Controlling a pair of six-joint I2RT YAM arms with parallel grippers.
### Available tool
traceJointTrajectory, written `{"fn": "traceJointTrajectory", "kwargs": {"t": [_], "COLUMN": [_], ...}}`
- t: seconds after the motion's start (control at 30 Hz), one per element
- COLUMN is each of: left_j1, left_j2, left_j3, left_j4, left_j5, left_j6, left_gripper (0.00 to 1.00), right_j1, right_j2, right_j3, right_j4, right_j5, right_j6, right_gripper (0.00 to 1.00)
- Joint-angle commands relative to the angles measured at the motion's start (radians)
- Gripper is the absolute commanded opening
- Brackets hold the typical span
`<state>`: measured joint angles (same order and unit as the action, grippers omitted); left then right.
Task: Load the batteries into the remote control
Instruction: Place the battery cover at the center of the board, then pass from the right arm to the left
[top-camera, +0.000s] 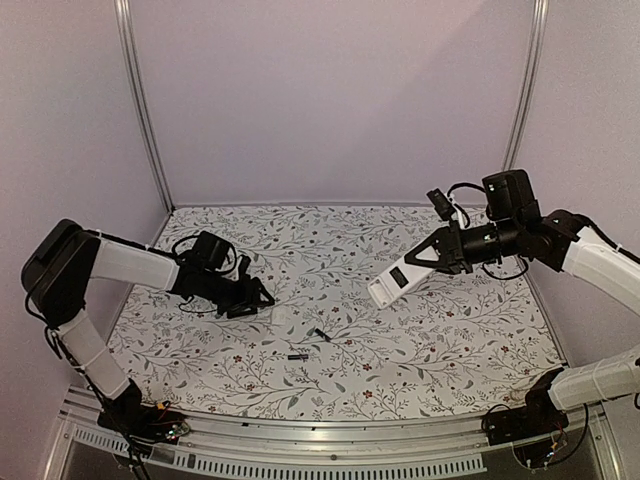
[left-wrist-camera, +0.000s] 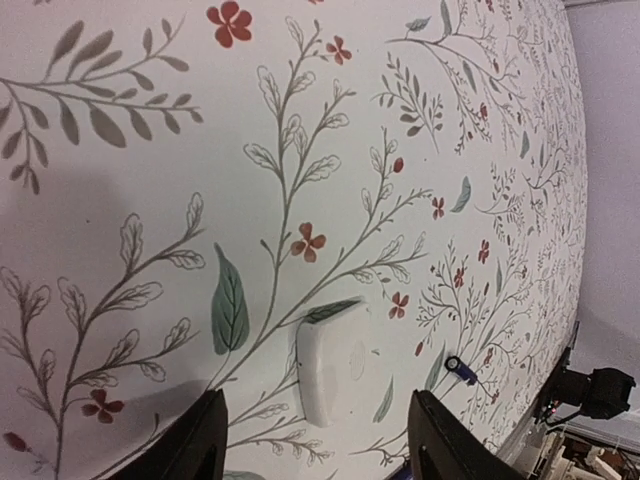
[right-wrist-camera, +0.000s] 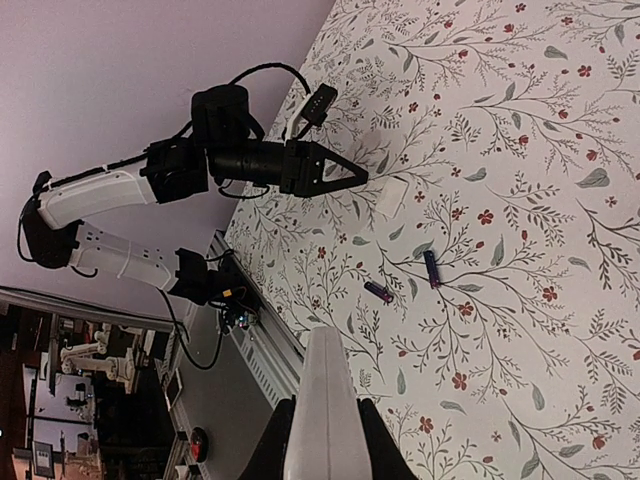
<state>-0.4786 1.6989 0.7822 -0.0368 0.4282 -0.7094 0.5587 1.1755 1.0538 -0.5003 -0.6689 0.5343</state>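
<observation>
My right gripper (top-camera: 417, 262) is shut on the white remote control (top-camera: 392, 283) and holds it tilted in the air over the right half of the table. A dark rectangle shows on the remote. In the right wrist view the remote (right-wrist-camera: 325, 400) sticks out edge-on between my fingers. Two dark batteries (top-camera: 320, 334) (top-camera: 297, 356) lie apart on the flowered table, near the front middle; they also show in the right wrist view (right-wrist-camera: 431, 268) (right-wrist-camera: 377, 291). My left gripper (top-camera: 262, 298) is open and low near a small white plastic piece (left-wrist-camera: 330, 370), which lies just beyond its fingers (left-wrist-camera: 195, 445).
The flowered tablecloth (top-camera: 420, 340) covers the table. A metal rail (top-camera: 330, 440) runs along the front edge. Purple walls and frame posts (top-camera: 145, 110) close the back and sides. One battery (left-wrist-camera: 460, 368) lies just right of the white piece.
</observation>
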Motion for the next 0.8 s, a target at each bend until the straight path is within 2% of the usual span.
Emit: {"fn": "traceJointTrajectory", "kwargs": {"t": [0.0,0.13,0.3,0.4,0.6,0.77], "left_j1": [0.007,-0.084,-0.256,-0.337,-0.437,-0.501], "left_j2": [-0.129,-0.282,-0.409,-0.398,-0.273,-0.228], "left_j3": [-0.008,0.003,0.024,0.079,0.241,0.303], "left_j4": [-0.076,-0.076,0.061,0.089,0.06,0.041], "left_j5": [-0.112,-0.178,-0.031,0.077,0.298,0.334], "left_j6": [0.072,0.215,0.322,0.336,0.311,0.324], "left_gripper": [0.65,0.71,0.72,0.72,0.69,0.68], "right_j1": [-0.003,-0.001,0.004,0.021,0.111,0.155], "right_j2": [-0.007,-0.001,0.022,0.039,0.096,0.133], "right_j3": [-0.019,-0.029,-0.034,-0.022,0.073,0.14], "right_j4": [0.012,0.023,0.037,0.035,-0.06,-0.116], "right_j5": [-0.025,-0.066,-0.16,-0.201,-0.228,-0.227], "right_j6": [-0.006,-0.014,-0.036,-0.058,-0.166,-0.243], "right_gripper": [0.0,0.0,0.0,0.0,0.0,0.0]}}
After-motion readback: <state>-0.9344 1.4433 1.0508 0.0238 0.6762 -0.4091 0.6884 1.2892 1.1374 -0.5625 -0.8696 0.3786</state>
